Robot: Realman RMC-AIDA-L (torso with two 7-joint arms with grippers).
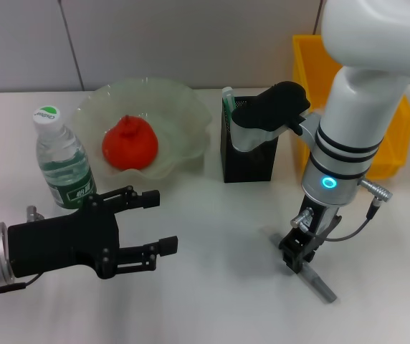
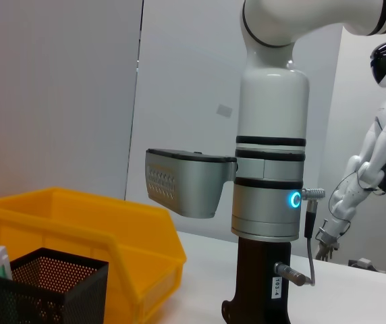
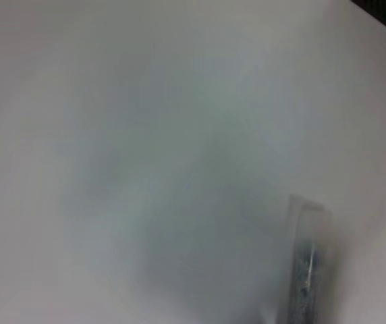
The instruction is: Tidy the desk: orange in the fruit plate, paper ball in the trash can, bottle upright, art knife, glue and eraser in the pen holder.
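On the white table (image 1: 212, 301) our right gripper (image 1: 299, 259) points straight down over the art knife (image 1: 318, 281), a grey bar lying flat with its middle beneath its fingers; whether they clasp it, we cannot tell. Our left gripper (image 1: 155, 223) hovers with fingers spread and empty, just in front of the upright bottle (image 1: 62, 161).
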